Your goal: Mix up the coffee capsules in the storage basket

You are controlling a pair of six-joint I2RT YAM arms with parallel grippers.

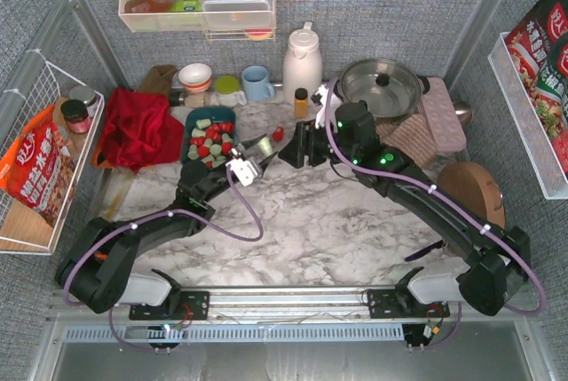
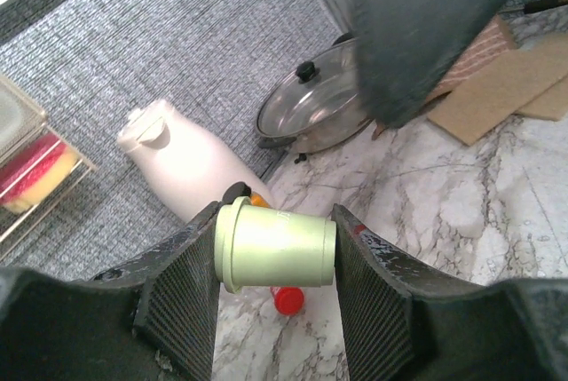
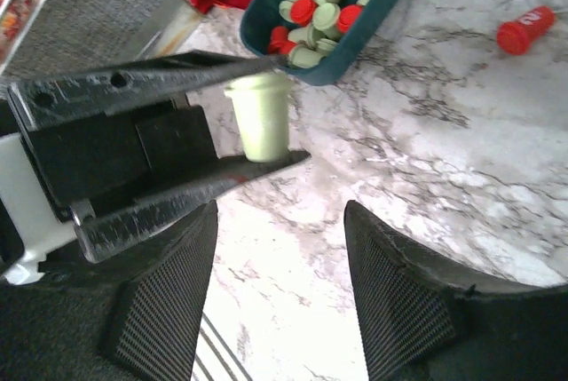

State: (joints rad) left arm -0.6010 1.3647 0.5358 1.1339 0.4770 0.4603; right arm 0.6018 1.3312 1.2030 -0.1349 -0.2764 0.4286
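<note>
Starting overhead, your left gripper (image 1: 257, 148) sits just beside the storage basket (image 1: 188, 128). Its wrist view shows the jaws clamped on a mint capsule (image 2: 275, 243). From the right wrist, the right gripper (image 3: 280, 212) gapes empty; carry the capsule over the basket and release low.

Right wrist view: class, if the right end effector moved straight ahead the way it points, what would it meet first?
Most likely the left end effector, which lies across that line gripping a pale green capsule. The teal basket sits beyond it. Depth is unclear here, so it could pass just beneath.
</note>
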